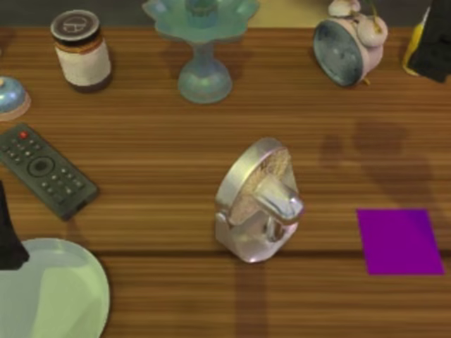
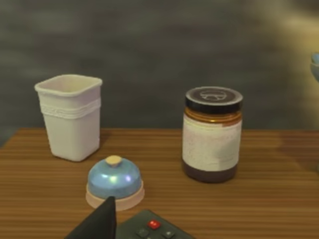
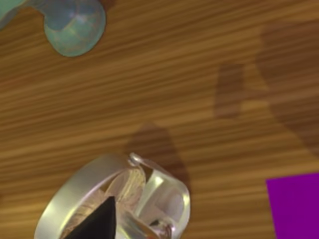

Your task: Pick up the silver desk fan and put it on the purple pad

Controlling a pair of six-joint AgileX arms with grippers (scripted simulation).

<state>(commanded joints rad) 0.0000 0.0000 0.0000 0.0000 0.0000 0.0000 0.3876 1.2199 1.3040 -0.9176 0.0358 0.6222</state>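
The silver desk fan stands near the table's middle, with its chrome ring toward the upper left and its motor knob toward the lower right. The purple pad lies flat to its right, apart from it and bare. My right arm shows only at the far right corner. In its wrist view the fan's ring is close below, one black fingertip shows over it with nothing gripped, and the pad's corner lies to one side. My left arm is parked at the left edge, its fingertip near the remote.
A teal pedestal bowl and a pinkish alarm clock stand at the back. At the left are a jar, a service bell and a dark remote. A pale green round dish fills the front left. A white cup stands beyond the bell.
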